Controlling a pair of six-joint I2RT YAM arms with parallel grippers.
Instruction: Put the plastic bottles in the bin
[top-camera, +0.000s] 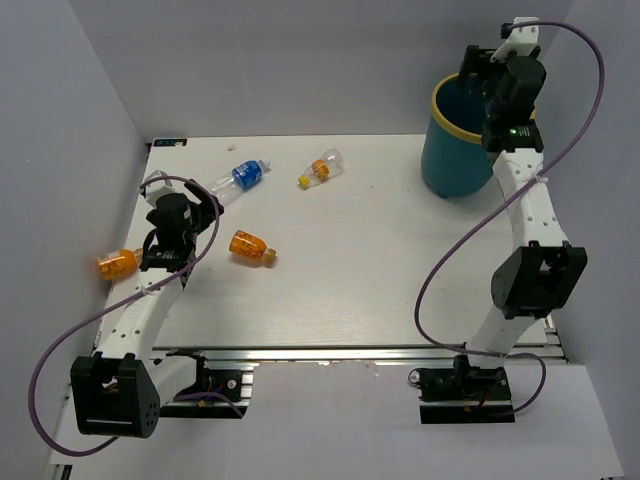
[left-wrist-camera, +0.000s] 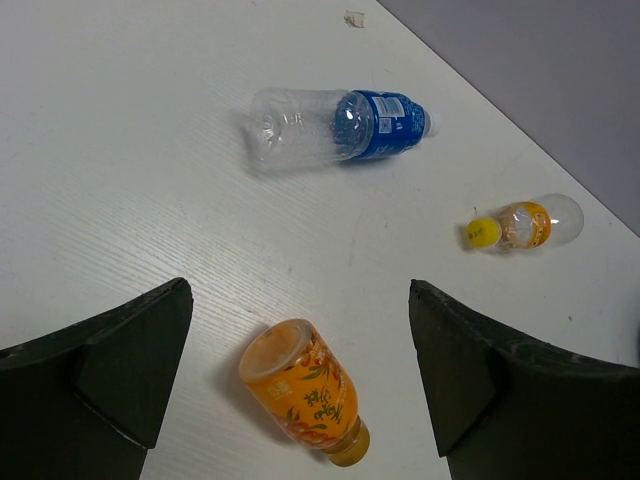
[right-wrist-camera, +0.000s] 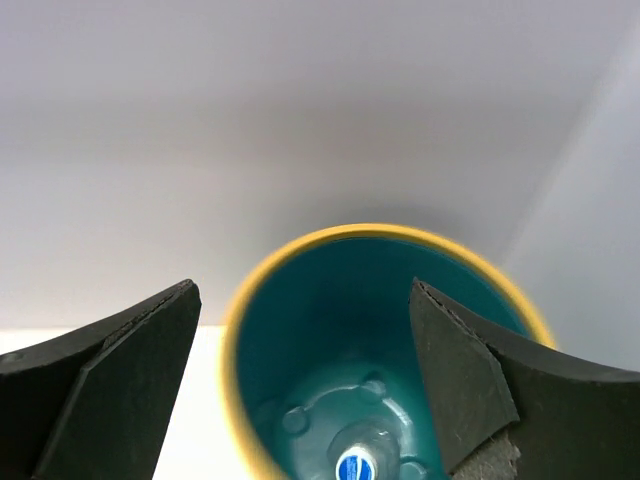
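The teal bin (top-camera: 452, 160) with a yellow rim stands at the far right. My right gripper (top-camera: 478, 75) hangs open and empty over its mouth (right-wrist-camera: 303, 290). In the right wrist view a clear bottle with a blue cap (right-wrist-camera: 358, 462) lies on the bin's floor (right-wrist-camera: 330, 400). My left gripper (top-camera: 200, 208) is open above the table (left-wrist-camera: 300, 300), with an orange bottle (left-wrist-camera: 300, 390) lying between and below its fingers, untouched; it also shows from above (top-camera: 250, 247). A blue-labelled clear bottle (top-camera: 240, 178) (left-wrist-camera: 335, 125) and a small yellow-capped bottle (top-camera: 322, 170) (left-wrist-camera: 525, 225) lie farther back.
Another orange bottle (top-camera: 118, 263) lies off the table's left edge, beside the left arm. Grey walls close in the back and both sides. The white table (top-camera: 380, 260) spans between the arms.
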